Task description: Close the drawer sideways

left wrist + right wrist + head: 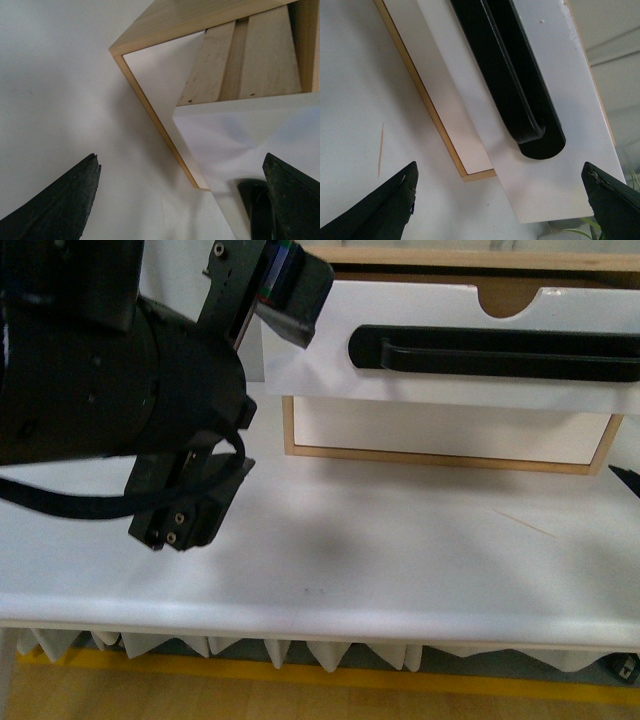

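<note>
The drawer has a white front, a long black bar handle and a semicircular notch. It stands pulled out of the light wood cabinet. My left gripper is open at the drawer's left end. In the left wrist view the drawer's left corner and the handle end lie between the open fingers. My right gripper is open and empty in front of the drawer's right end, near the handle's end. Only its tip shows in the front view.
A plain white drawer front with no handle sits shut below, framed by the wood edge. The cabinet stands on a white table, whose front edge runs near me. A green plant leaf shows past the drawer's right end.
</note>
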Tool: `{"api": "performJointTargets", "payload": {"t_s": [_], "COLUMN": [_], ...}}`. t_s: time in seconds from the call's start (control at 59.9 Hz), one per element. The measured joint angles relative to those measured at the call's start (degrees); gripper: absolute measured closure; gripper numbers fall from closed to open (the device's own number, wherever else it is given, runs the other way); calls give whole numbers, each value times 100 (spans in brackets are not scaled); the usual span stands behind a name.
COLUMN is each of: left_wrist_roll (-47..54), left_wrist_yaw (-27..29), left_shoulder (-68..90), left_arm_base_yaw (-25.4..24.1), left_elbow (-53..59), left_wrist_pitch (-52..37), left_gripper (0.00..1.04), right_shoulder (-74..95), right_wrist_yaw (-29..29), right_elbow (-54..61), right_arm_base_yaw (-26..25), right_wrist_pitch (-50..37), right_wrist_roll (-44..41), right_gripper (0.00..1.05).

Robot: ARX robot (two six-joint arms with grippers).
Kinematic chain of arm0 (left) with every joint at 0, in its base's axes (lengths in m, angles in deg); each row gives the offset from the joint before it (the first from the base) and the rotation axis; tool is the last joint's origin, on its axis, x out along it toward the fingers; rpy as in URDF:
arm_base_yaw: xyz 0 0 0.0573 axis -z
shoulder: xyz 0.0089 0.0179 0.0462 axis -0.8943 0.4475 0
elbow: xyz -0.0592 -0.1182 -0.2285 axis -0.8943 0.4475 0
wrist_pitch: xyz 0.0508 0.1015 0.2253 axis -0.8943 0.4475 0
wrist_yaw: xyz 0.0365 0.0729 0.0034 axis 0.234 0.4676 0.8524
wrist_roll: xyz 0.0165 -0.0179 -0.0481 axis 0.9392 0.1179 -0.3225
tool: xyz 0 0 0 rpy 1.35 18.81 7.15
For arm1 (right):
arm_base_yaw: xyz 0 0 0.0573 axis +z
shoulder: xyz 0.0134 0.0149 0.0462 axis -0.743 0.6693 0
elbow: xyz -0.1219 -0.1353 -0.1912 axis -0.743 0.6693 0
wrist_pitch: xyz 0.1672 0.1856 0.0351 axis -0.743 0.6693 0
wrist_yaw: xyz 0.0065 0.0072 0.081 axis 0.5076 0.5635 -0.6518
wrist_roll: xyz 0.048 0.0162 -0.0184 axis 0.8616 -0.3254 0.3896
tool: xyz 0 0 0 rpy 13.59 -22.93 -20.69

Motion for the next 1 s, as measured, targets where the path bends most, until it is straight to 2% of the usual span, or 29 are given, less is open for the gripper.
{"api": "performJointTargets", "payload": {"t_s": [0.501, 1.002], "left_wrist_roll": [26, 87], "left_wrist_yaw": [-155, -173], "left_shoulder": [284, 509], "left_arm_base_yaw": [-72, -61], "left_elbow": [-328, -671], "left_wrist_pitch": [22, 103], "left_gripper": [6, 6], "right_shoulder": [356, 848], "right_wrist_yaw": [68, 17], "right_elbow": [-282, -599], "right_arm_base_yaw": [225, 79], "right_wrist_pitch": [-92, -181], "right_wrist_roll": [7, 81], "right_gripper": [9, 9]}}
